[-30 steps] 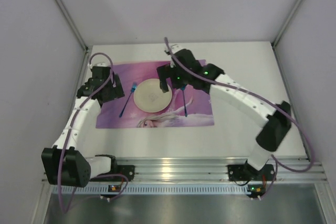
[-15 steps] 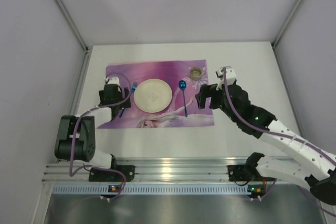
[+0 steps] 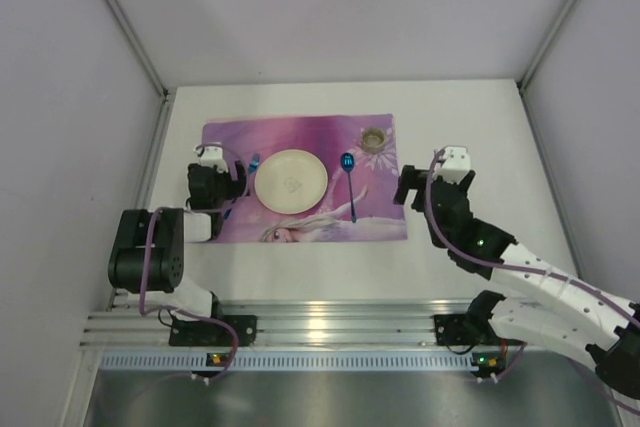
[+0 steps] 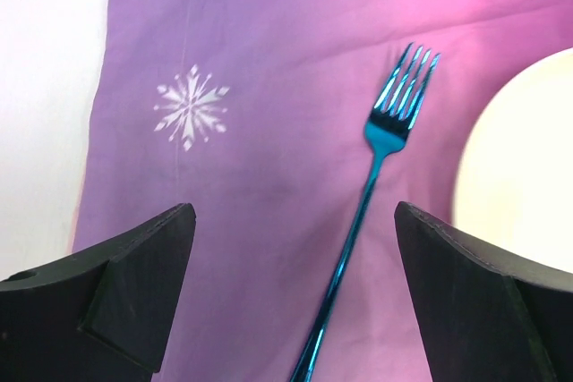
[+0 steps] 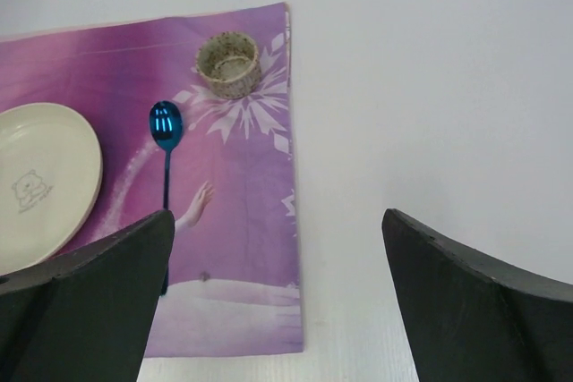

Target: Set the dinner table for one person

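Observation:
On the white dinner table (image 3: 470,117) lies a purple placemat (image 3: 300,137). On it sit a cream plate (image 3: 290,181), a blue fork (image 3: 250,167) to its left, a blue spoon (image 3: 349,179) to its right and a small speckled cup (image 3: 373,138) at the far right. My left gripper (image 3: 215,190) is open and empty, low over the fork's handle (image 4: 349,248). My right gripper (image 3: 430,187) is open and empty, over the table just right of the placemat's edge (image 5: 295,221). The right wrist view shows the spoon (image 5: 166,127), cup (image 5: 227,64) and plate (image 5: 40,181).
Grey walls close in the table at the back and both sides. A metal rail (image 3: 340,322) with the arm bases runs along the near edge. The left arm's elbow (image 3: 145,247) is folded near the table's left front corner.
The right arm has pulled back toward its base. The right gripper moved from over the plate and spoon to right of the placemat. The left gripper came down beside the fork.

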Available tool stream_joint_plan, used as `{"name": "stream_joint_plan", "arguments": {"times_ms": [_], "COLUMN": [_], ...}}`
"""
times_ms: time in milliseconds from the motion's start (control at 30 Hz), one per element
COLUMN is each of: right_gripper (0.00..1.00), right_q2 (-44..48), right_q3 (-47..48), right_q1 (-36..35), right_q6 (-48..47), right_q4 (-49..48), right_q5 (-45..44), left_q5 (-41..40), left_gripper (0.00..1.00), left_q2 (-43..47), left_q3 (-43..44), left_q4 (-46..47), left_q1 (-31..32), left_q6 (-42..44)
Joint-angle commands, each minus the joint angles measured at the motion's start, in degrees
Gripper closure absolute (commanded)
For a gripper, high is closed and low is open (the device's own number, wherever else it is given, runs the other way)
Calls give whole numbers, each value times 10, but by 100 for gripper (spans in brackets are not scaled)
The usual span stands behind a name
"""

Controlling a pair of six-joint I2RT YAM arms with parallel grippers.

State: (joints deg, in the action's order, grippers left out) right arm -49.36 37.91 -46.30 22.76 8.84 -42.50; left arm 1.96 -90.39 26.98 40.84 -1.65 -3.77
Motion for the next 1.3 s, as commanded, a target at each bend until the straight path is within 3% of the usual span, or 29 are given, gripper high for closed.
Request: {"name": "stream_joint_plan", "arguments": {"times_ms": [0,67,133,233,433,500,600,733,833,867,933,967,1033,1133,1267], "right_gripper": [0,0,0,0,0,0,0,0,0,0,0,0,0,0,0], "right_q2": [-6,-1,8,23,49,49,25,-78,-184,-244,-307,-335,-322,-327,-332], "right_q3": [-11,-30,-55,-75,-149,-181,-241,-274,-274,-272,-264,-281,-279,-265,-273], "right_q1": [5,5,7,11,66,125,218,321,401,415,439,442,444,438,431], "right_q6": [-39,-61,-83,-101,-136,-198,-264,-263,-280,-306,-291,-265,-245,-270,-283], "right_q4": [-111,-155,-177,-168,-196,-236,-338,-513,-668,-730,-766,-881,-812,-801,-821], "right_q5": [-48,-58,-58,-52,-83,-12,143,201,348,456,447,427,369,422,419], "left_q5": [-15,-15,-31,-53,-78,-78,-77,-77,-76,-76,-77,-77,-77,-76,-76], "left_gripper": [1,1,2,2,2,2,2,2,2,2,2,2,2,2,2], "left_q2": [7,15,-3,12,4,3,3,4,4,3,4,3,3,4,3], "left_q3": [-18,-40,-119,-89,-87,-87,-87,-87,-87,-87,-88,-87,-87,-87,-87], "left_q4": [91,129,314,203,214,217,217,216,217,217,216,215,216,217,216], "left_q1": [11,11,15,38,38,38,37,37,37,37,37,37,37,37,37], "left_q6": [13,10,21,23,17,17,17,17,17,17,17,17,17,17,17]}}
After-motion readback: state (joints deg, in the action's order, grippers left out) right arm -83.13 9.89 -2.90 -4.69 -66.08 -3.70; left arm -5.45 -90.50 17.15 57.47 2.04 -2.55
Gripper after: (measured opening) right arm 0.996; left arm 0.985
